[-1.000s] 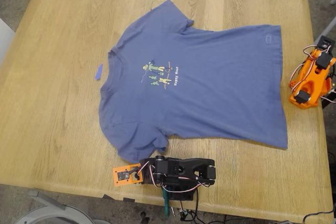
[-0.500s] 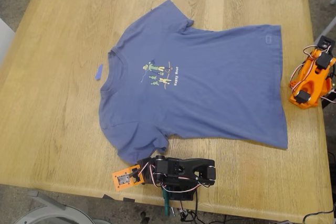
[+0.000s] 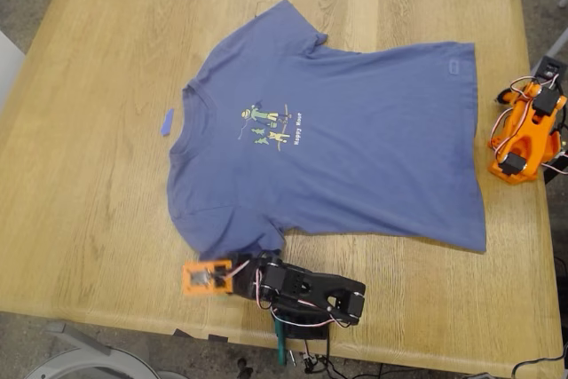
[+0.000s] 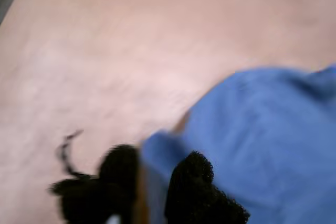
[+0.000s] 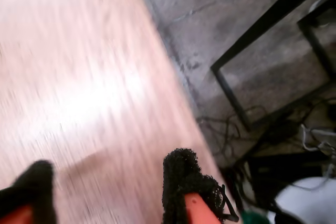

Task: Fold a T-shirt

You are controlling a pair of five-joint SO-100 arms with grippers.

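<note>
Nothing folded yet: T-shirt (image 3: 328,139) flat on table (image 3: 89,175), sleeve cloth between first gripper's (image 4: 155,182) slightly parted jaws, grasp unclear; second gripper (image 5: 105,192) open, empty

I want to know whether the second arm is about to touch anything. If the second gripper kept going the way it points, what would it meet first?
Probably bare table: only wood lies between my second gripper's open fingers, near the edge, though blur hides depth.
</note>
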